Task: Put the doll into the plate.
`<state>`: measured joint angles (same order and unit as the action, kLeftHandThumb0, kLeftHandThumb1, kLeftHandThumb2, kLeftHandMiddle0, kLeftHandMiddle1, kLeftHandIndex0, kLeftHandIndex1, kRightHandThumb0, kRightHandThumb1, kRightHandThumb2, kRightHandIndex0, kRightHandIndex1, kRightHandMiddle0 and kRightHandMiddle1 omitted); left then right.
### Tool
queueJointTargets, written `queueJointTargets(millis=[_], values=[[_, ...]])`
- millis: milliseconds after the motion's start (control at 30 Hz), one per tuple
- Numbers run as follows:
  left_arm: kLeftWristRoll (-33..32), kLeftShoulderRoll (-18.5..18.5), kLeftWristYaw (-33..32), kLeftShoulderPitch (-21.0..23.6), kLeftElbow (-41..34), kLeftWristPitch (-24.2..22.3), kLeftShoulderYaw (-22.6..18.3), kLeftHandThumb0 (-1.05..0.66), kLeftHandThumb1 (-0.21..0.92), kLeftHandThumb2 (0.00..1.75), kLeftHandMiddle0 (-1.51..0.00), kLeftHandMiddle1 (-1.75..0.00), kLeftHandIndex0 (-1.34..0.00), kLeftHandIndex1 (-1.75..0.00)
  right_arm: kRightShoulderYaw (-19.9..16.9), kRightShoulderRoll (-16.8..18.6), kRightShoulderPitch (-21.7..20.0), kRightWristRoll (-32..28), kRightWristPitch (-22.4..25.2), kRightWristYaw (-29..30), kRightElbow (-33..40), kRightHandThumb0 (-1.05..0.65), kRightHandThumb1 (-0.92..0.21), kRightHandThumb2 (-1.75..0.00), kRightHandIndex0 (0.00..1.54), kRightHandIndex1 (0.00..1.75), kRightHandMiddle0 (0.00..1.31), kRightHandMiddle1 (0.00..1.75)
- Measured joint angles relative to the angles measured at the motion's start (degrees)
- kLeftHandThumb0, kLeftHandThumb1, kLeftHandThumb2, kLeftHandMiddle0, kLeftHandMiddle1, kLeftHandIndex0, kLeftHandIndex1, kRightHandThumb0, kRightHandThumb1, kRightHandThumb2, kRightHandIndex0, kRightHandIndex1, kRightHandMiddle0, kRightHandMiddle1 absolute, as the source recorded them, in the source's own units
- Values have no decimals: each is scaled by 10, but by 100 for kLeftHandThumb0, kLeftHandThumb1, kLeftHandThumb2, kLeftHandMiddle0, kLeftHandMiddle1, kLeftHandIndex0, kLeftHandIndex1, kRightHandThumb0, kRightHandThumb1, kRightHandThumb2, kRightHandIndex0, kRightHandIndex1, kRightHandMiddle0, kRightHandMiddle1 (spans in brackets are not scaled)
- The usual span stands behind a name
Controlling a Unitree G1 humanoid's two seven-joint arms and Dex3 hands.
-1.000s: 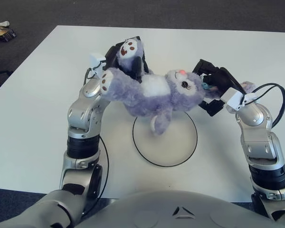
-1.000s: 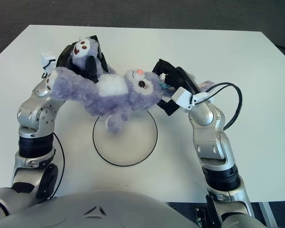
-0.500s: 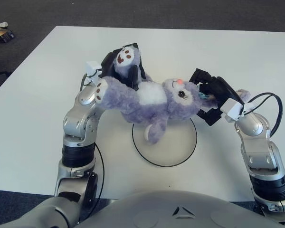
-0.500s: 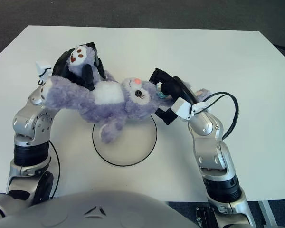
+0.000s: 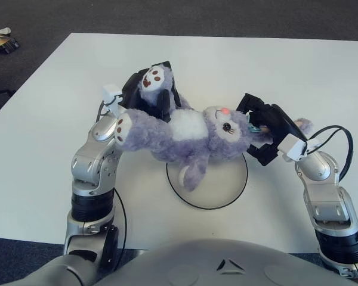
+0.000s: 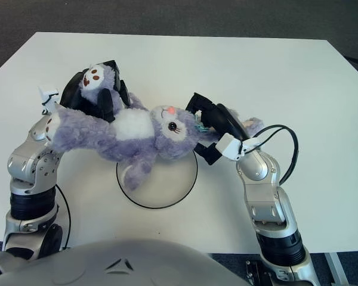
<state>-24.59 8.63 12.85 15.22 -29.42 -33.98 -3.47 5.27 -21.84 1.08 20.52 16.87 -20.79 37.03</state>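
Both hands gripped the doll (image 5: 185, 128): left hand (image 5: 144, 95) closed on a leg, right hand (image 5: 267, 122) closed at the head. Held over the plate (image 5: 230, 193), far half, one limb dangling inside. Not released; lowering left, probably.

One doll (image 5: 188, 132), a purple plush, is hanging between two hands: the left hand (image 5: 148, 95) is gripping its legs and the right hand (image 5: 267, 124) is clasping its head. One plate (image 5: 221, 189) is sitting below them on one table (image 5: 42, 119). One small object (image 5: 3, 42) is lying off the table's far-left corner.
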Motion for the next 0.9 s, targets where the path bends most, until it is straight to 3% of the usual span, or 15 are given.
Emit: queueJointTargets(millis=[233, 900], values=[[-21, -3, -5, -4, -7, -16, -6, 51, 21, 144, -69, -175, -79, -175, 1, -3, 6, 2, 0, -4, 8, 0, 0, -164, 89, 164, 62, 175], [-41, 0, -31, -4, -43, -79, -6, 52, 18, 147, -71, -175, -81, -175, 5, -23, 9, 26, 15, -21, 25, 0, 1, -167, 85, 172, 66, 170]])
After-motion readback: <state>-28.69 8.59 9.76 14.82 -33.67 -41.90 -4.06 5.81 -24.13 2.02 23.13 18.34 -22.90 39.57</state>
